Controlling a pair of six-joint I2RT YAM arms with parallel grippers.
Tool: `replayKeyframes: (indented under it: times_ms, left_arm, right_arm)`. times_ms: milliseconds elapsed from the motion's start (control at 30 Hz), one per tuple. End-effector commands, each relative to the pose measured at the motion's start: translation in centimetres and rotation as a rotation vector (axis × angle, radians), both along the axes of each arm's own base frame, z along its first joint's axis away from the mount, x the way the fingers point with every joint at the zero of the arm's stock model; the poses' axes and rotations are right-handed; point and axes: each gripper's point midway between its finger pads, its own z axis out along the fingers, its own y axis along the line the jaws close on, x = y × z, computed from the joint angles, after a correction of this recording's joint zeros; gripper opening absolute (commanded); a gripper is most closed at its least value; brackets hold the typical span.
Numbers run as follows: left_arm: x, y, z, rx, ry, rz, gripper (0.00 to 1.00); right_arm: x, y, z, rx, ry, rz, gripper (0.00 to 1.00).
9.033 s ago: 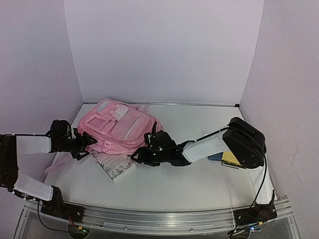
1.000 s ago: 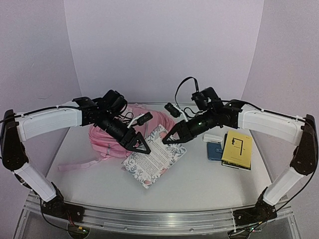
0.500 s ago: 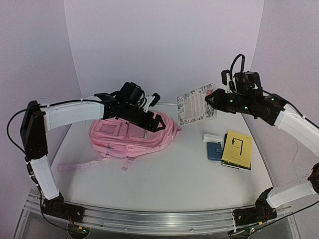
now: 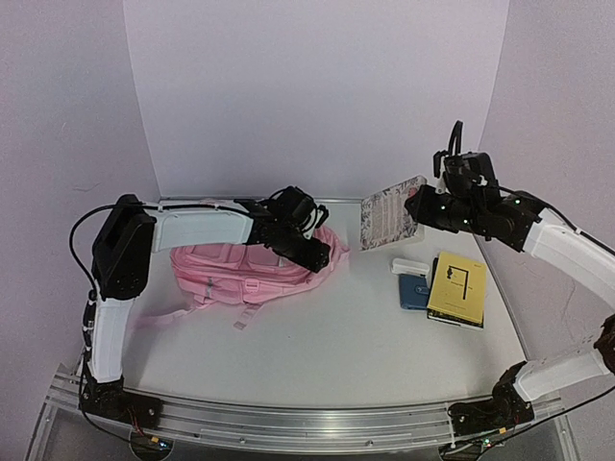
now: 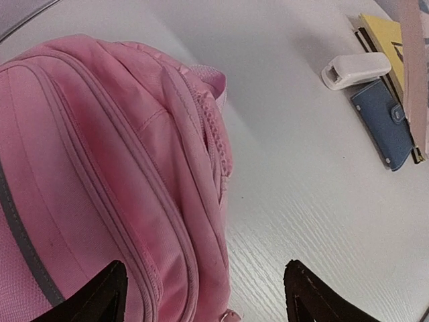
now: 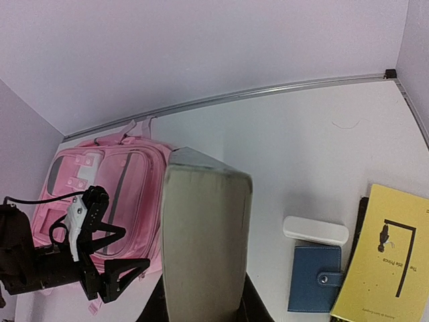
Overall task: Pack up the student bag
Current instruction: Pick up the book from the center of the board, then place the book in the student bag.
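Left tool (image 4: 322, 254) released at bag's (image 4: 240, 271) 3 o'clock end: pinch its top, lift wide. Right tool (image 4: 415, 205) clenched on book (image 4: 387, 219); feed edge-first toward 9 o'clock.

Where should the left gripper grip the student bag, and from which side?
Probably the raised fabric fold beside the zip on the student bag, from above, the left gripper straddling it: the bag lies flat and soft, and that ridge stands proud.

Fixed camera, above and behind, takes in the whole white table (image 4: 336, 365). Left wrist lens looks close down on the soft pink fabric backpack (image 5: 100, 168); right wrist, higher, shares it.
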Motion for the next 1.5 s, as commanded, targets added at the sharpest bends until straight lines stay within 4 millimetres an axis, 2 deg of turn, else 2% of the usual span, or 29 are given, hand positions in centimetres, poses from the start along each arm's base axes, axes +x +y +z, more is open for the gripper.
replayKeyframes:
  times_ms: [0, 167, 367, 533, 667, 867, 1067, 1133, 1200, 1367, 1467]
  left_arm:
    - [1.7, -1.4, 0.3, 0.013, -0.09, -0.011, 0.76]
    - [2.2, -2.4, -0.3, 0.007, -0.108, -0.039, 0.61]
    - [2.7, -3.5, -1.4, 0.007, -0.095, -0.054, 0.58]
    - [3.4, -4.4, -0.5, -0.024, -0.133, -0.066, 0.61]
    - [3.9, -5.0, -0.3, -0.026, -0.159, -0.089, 0.58]
    - [4.6, -4.8, -2.0, 0.032, -0.15, -0.063, 0.42]
    - [5.6, -4.1, -2.6, 0.059, -0.158, 0.006, 0.35]
    - [5.8, -4.1, -2.7, 0.056, -0.153, 0.018, 0.29]
    - [5.8, -4.1, -2.6, 0.046, -0.147, 0.027, 0.19]
    - [5.4, -4.1, -1.9, 0.015, -0.14, 0.031, 0.02]
    - [4.7, -4.0, -0.8, -0.019, -0.137, 0.017, 0.0]
  right_arm:
    - [0.0, -0.4, 4.9, 0.116, -0.139, -0.035, 0.0]
    - [0.0, -0.5, 4.3, 0.111, -0.129, -0.042, 0.0]
    - [-0.1, -0.7, 4.0, 0.106, -0.124, -0.046, 0.0]
    - [-0.2, -0.9, 3.7, 0.101, -0.124, -0.056, 0.0]
    - [-0.2, -1.0, 3.5, 0.099, -0.12, -0.057, 0.0]
    - [-0.5, -1.2, 3.3, 0.101, -0.117, -0.061, 0.0]
    - [-0.7, -1.4, 3.2, 0.105, -0.116, -0.063, 0.0]
    - [-0.8, -1.5, 3.3, 0.108, -0.119, -0.064, 0.0]
    - [-0.9, -1.5, 3.4, 0.109, -0.122, -0.065, 0.0]
    - [-1.1, -1.9, 3.4, 0.11, -0.126, -0.075, 0.0]
    - [-1.2, -2.0, 3.1, 0.11, -0.122, -0.077, 0.0]
